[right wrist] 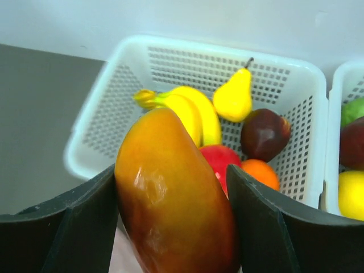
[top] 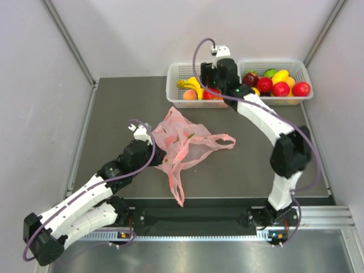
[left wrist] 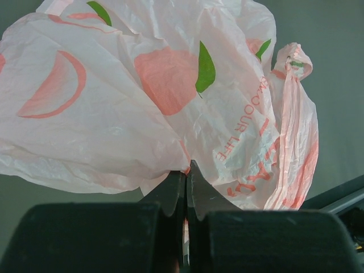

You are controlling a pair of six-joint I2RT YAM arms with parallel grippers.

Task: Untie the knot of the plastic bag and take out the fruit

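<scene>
Holding the orange-red oval fruit (right wrist: 170,210) at the white basket (right wrist: 187,48), the right claw (right wrist: 170,176) risks bouncing it off the rim if it opens early, while the left claw (left wrist: 186,182) is clamped shut on the plastic bag (left wrist: 114,114) mid-worktop (top: 114,114).

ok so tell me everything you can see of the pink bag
The bag is thin, see-through pink plastic, crinkled, printed with peach shapes, green leaves and pink lettering. It hangs slack and crumpled from the left claw, held up over the dark table, one handle loop trailing toward the near edge, another stretched to the right. The left claw is shut on its left edge; nothing else touches it.
</scene>
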